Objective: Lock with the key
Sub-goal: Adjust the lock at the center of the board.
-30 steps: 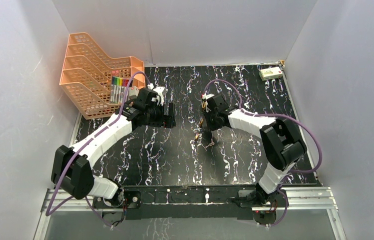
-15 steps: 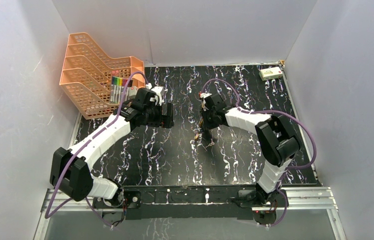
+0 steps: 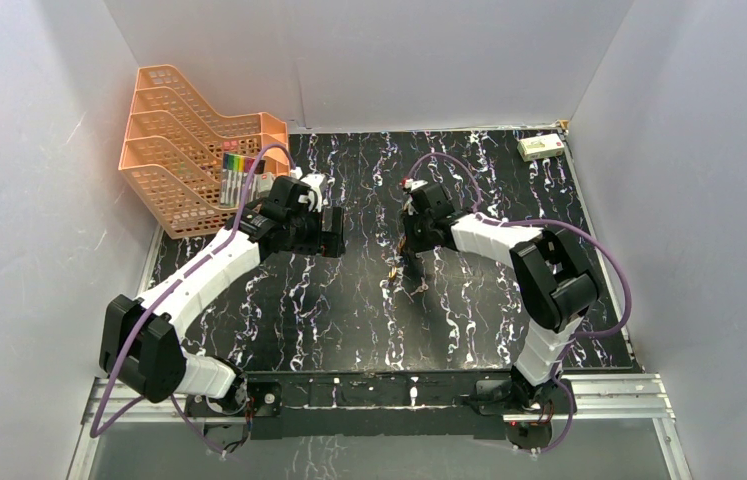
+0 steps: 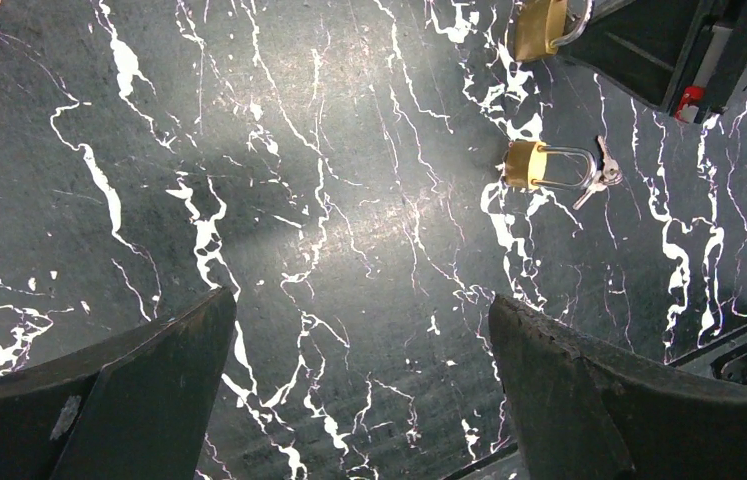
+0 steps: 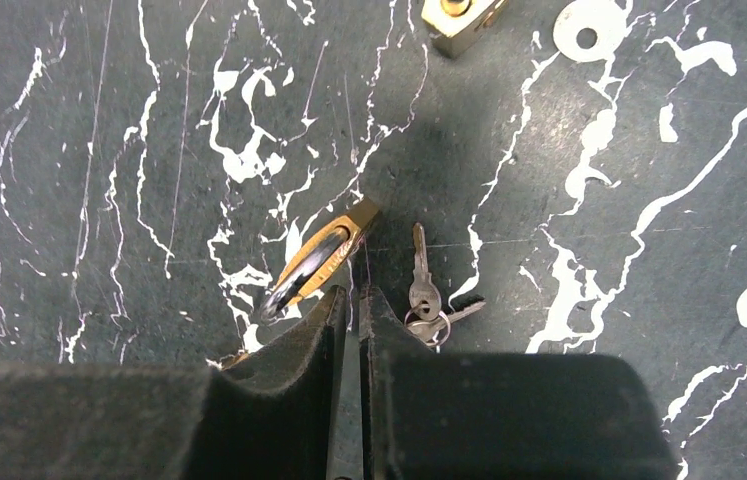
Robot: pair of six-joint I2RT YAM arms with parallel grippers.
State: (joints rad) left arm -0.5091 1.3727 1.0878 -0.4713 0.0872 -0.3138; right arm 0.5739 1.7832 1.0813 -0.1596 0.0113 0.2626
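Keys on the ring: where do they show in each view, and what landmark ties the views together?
Top external: too small to pick out; look by the right gripper.
Left wrist: keys right of centre, upper half.
Right wrist: keys at lower centre, just right of the fingertips.
Shared landmark: the right gripper, seen in all three views.

Top view looks steeply down over the whole surface (image 3: pixel 349 310); 2 close wrist views face down at a slant, sharing the keys (image 4: pixel 599 175).
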